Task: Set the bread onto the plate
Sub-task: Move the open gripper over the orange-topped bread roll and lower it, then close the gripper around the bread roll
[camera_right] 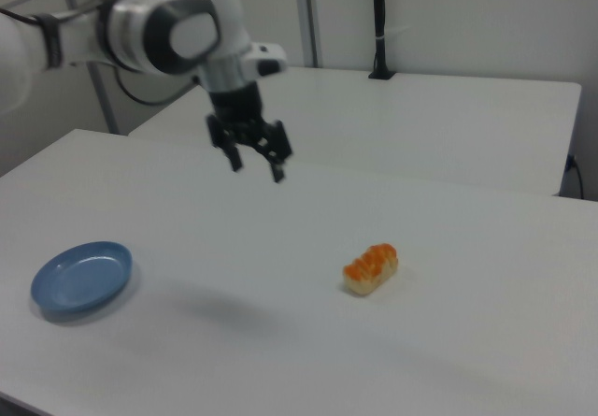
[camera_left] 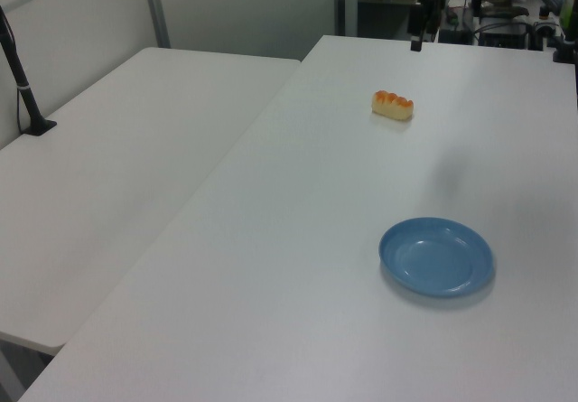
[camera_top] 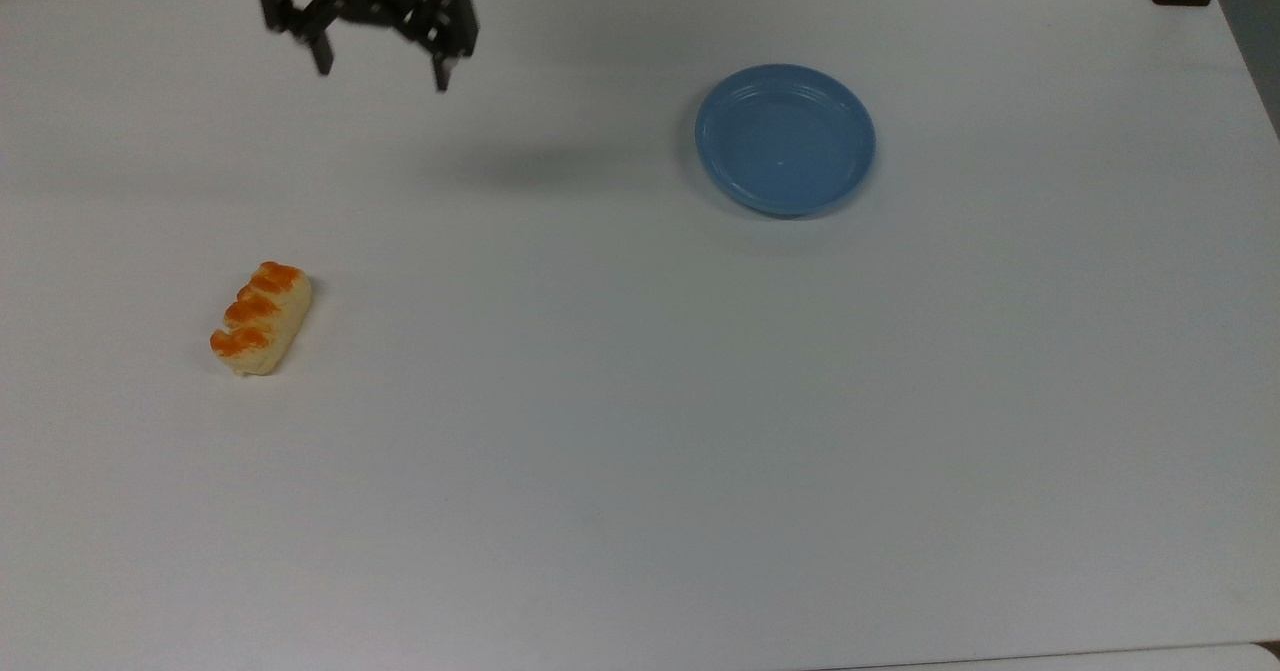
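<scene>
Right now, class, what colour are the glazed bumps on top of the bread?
Orange-brown, on a pale cream loaf: the bread shows it best in the top view.

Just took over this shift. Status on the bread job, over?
Gripper open, empty, above the table. Bread on the table, untouched, apart from the plate. Plate bare. Nothing between them.

The top view looks steeply down on the table (camera_top: 640, 451), while the left and right views face it obliquely from different sides.
</scene>
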Available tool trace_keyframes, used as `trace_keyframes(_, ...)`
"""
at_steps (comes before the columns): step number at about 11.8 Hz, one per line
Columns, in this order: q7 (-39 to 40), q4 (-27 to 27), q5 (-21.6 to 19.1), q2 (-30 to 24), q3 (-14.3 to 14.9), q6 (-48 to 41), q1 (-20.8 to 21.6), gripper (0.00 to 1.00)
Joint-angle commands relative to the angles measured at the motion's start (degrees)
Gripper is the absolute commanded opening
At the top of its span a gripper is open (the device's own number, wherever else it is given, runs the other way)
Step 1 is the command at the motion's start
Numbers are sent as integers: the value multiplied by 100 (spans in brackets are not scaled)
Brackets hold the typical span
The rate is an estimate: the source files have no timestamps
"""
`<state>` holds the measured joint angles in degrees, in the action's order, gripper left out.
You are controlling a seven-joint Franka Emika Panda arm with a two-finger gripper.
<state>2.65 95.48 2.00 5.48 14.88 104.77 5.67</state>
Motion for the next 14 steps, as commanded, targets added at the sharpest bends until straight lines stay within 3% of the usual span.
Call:
trace_keyframes(1,464,-91,-95,935,489,954,-65,100)
trace_keyframes(6,25,-65,-236,1973,490,2652,-672,100)
trace_keyframes(8,-1,-74,-244,2307,490,3056,-725,100)
trace_keyframes(10,-586,-74,-253,2624,420,3556,-708,100)
trace_keyframes(13,-1091,-56,-244,2748,349,3910,-681,100)
trace_keyframes(14,-1030,-47,-236,2740,349,3910,-681,84)
